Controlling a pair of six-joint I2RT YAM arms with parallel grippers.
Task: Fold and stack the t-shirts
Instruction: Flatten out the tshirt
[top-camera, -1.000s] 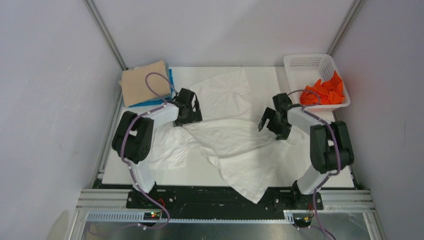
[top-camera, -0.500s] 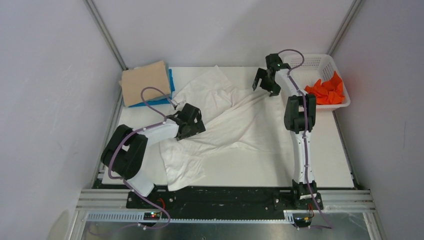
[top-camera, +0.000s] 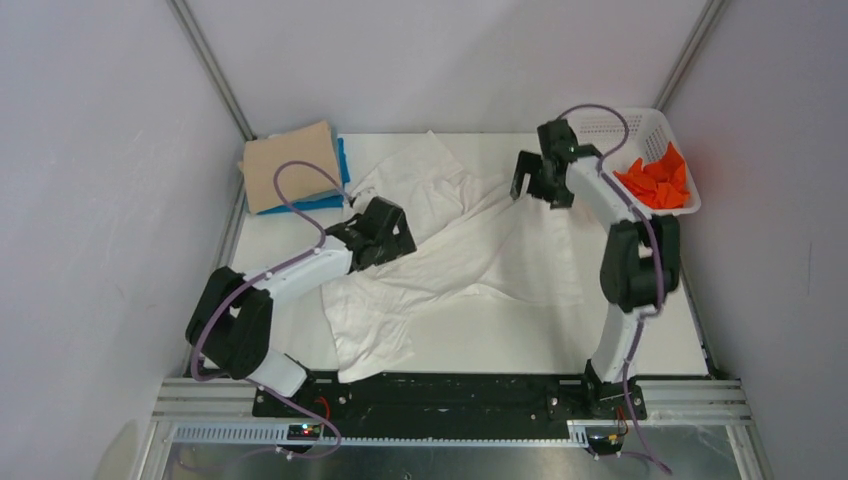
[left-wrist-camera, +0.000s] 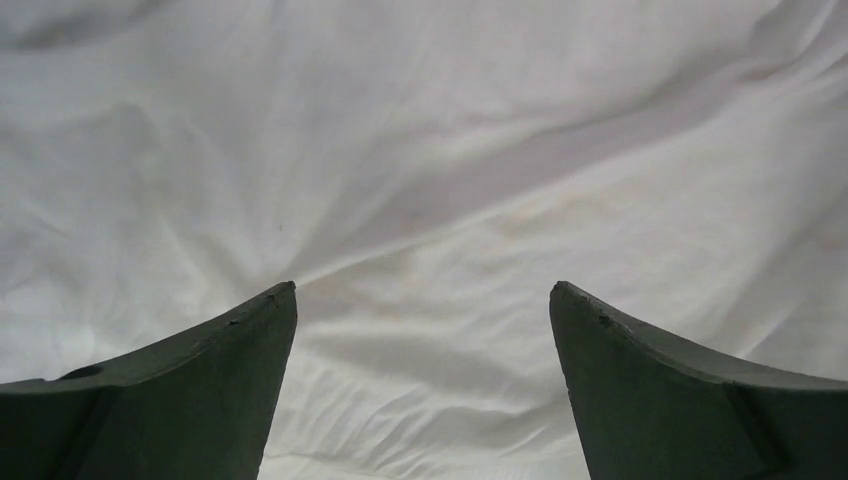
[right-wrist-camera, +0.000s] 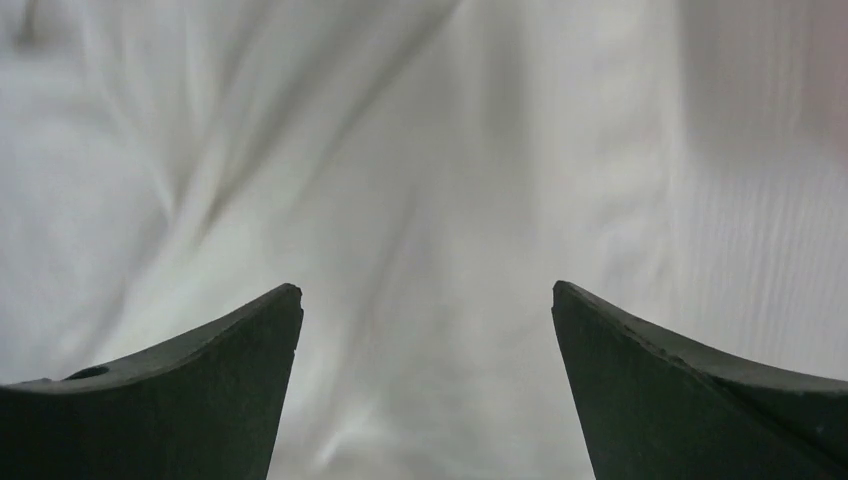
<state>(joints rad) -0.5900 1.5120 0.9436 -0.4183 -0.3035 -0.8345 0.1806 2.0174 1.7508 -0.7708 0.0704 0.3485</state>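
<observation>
The white t-shirt is lying crumpled across the middle of the tabletop, its long axis running roughly from near left to far right. The left end effector is hovering over its left part and the right end effector over its far-right edge. Both have their fingers spread wide and are holding nothing. Collar and sleeves are getting lost among the wrinkles, and whether any fingertip is touching cloth cannot be told.

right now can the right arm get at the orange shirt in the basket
Probably yes: the orange t-shirt lies uncovered in the open-topped basket, beside the right end effector, whose jaws stand open and empty.
</observation>
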